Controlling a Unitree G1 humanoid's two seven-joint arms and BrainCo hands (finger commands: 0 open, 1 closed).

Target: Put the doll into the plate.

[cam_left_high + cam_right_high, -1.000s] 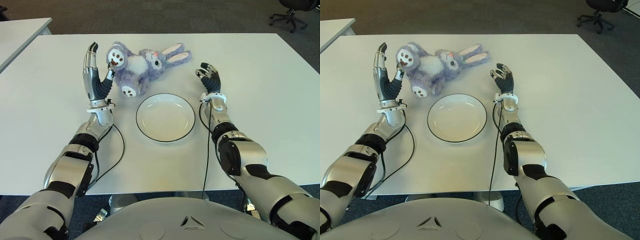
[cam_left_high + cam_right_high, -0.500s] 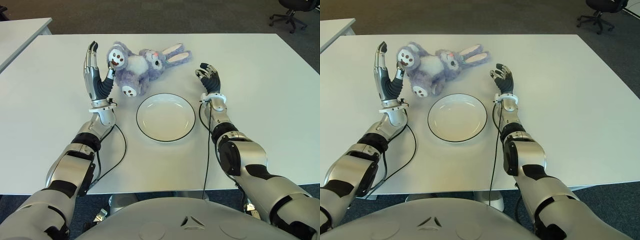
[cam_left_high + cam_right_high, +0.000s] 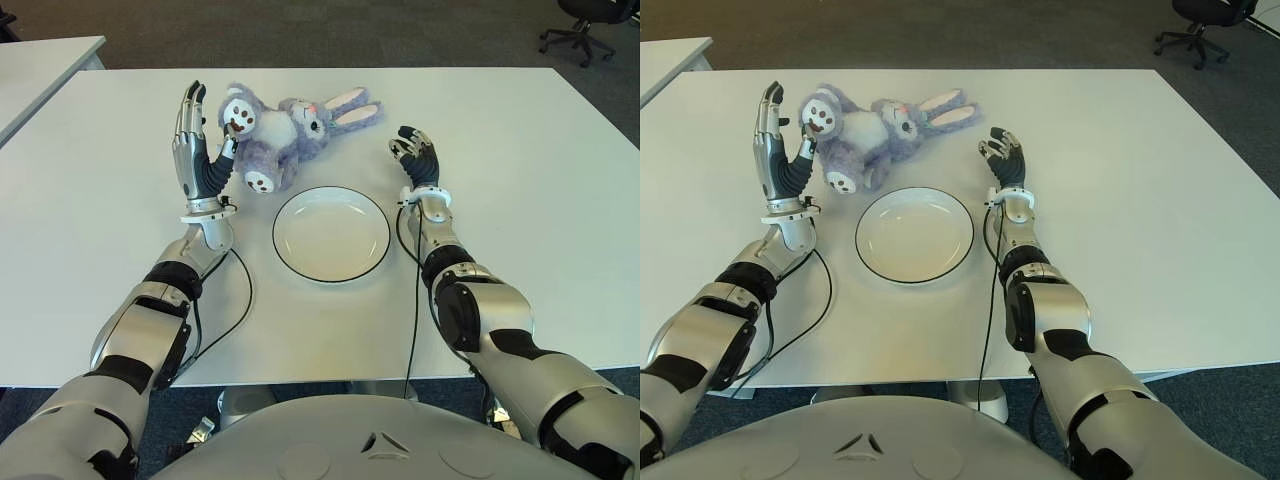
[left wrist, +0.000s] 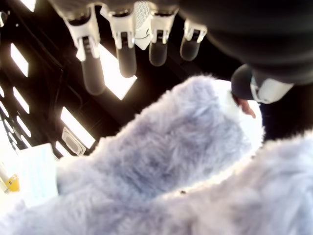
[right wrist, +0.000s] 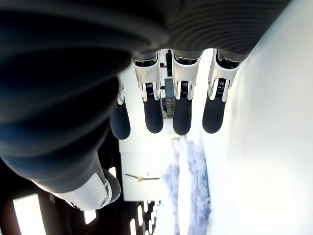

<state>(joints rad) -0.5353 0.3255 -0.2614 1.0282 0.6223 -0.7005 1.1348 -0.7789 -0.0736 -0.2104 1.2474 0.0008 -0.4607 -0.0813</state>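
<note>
I see no readable writing anywhere. My left robot hand (image 3: 198, 150) stands upright, fingers straight and close together, thumb tip touching a raised paw of the fluffy purple plush rabbit doll (image 3: 285, 132) — nothing grasped. The doll lies on the white table (image 3: 520, 150), just beyond the black-rimmed white round plate (image 3: 331, 235). My right robot hand (image 3: 415, 155) shows right of the plate — fingers relaxed, empty.

1. Round white plate with dark rim (image 3: 331, 235): bare inside, open from above.
2. Purple plush rabbit doll (image 3: 283, 132): just beyond the plate, apart from its rim.
3. White table (image 3: 530, 160): bare right of the plate.
</note>
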